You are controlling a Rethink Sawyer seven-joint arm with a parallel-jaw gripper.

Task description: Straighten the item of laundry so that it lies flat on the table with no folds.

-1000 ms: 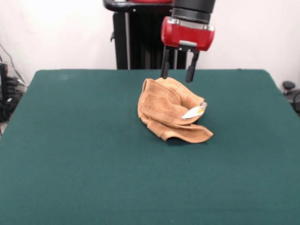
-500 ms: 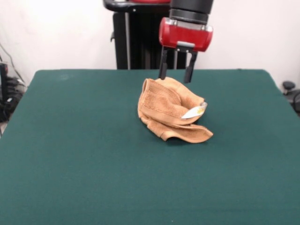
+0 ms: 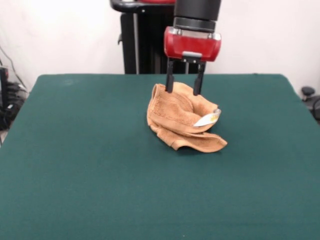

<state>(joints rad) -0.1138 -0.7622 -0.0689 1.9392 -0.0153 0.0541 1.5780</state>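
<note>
The item of laundry (image 3: 177, 119), a tan-orange terry towel, lies crumpled in a folded heap a little right of the middle of the dark green table (image 3: 90, 165). A small white tag (image 3: 207, 119) pokes out on its right side. My gripper (image 3: 183, 92) hangs from the red wrist directly over the heap's far upper edge. It is open, and its two dark fingers (image 3: 169, 83) stand apart, their tips well above the top of the towel. Nothing is held between them.
The black pedestal (image 3: 142, 40) rises behind the table's far edge. Cables and dark equipment (image 3: 7, 100) sit off the table's left side, and a dark object (image 3: 309, 95) lies off its right side.
My gripper has shifted left and slightly down, staying above the towel's far part. The towel has not moved.
</note>
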